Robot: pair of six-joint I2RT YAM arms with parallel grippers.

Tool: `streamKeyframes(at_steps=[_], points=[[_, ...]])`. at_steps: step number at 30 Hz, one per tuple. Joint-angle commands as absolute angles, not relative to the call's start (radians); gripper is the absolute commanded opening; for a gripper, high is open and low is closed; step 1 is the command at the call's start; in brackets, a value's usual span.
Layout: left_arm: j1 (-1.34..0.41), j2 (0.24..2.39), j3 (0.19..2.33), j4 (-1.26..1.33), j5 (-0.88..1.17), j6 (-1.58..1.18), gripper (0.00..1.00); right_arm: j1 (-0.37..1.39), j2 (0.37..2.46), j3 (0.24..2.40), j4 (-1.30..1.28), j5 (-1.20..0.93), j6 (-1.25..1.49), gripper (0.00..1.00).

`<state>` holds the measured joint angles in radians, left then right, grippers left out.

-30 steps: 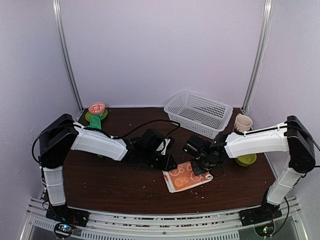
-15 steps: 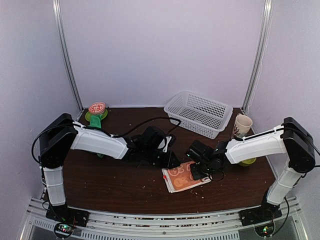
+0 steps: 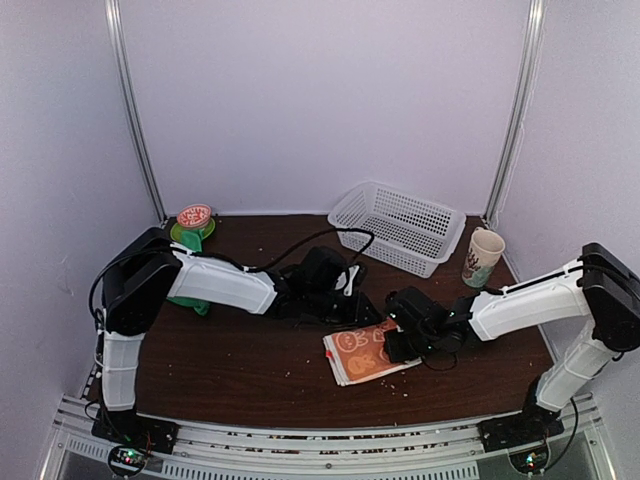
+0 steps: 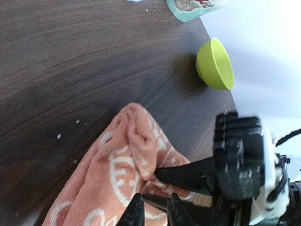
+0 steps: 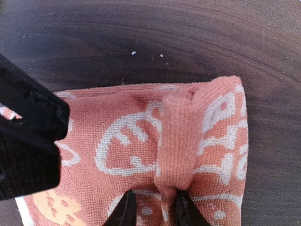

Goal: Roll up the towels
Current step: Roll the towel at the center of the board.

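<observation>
The peach-orange bunny towel (image 3: pixel 362 352) lies folded on the dark table, front centre. It also shows in the left wrist view (image 4: pixel 113 179) and the right wrist view (image 5: pixel 127 146). My right gripper (image 3: pixel 393 343) is opening around a raised fold of it (image 5: pixel 176 136) at the towel's right side. My left gripper (image 3: pixel 345 308) is at the towel's far edge. Its jaws stand close together over the cloth (image 4: pixel 156 211), and whether they hold it is hidden. The green towel (image 3: pixel 201 305) shows only as a scrap behind my left arm.
A white mesh basket (image 3: pixel 400 225) stands at the back right, with a printed cup (image 3: pixel 484 257) beside it. A lime green bowl (image 4: pixel 215 63) sits near the right table edge. A red-lidded green dish (image 3: pixel 193 220) is at the back left corner.
My left gripper has moved right and forward to the towel's far edge. My right gripper has lowered onto the towel and is opening around a raised fold.
</observation>
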<state>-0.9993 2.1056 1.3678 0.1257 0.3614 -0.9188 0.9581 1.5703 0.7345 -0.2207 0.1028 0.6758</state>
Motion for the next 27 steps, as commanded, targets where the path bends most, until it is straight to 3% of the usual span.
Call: streamKeyframes(at_steps=[1, 18, 27], points=[[-0.993, 2.147, 1.442, 0.178, 0.408, -0.937, 0.19, 0.950, 1.562, 0.654, -0.198, 0.047, 0.679, 0.32], [-0.992, 2.331, 1.641, 0.191, 0.518, -0.997, 0.20, 0.931, 1.546, 0.619, -0.193, 0.027, 0.679, 0.32], [-0.987, 2.346, 1.606, 0.147, 0.499, -1.003, 0.17, 0.931, 1.514, 0.646, -0.223, 0.020, 0.664, 0.35]])
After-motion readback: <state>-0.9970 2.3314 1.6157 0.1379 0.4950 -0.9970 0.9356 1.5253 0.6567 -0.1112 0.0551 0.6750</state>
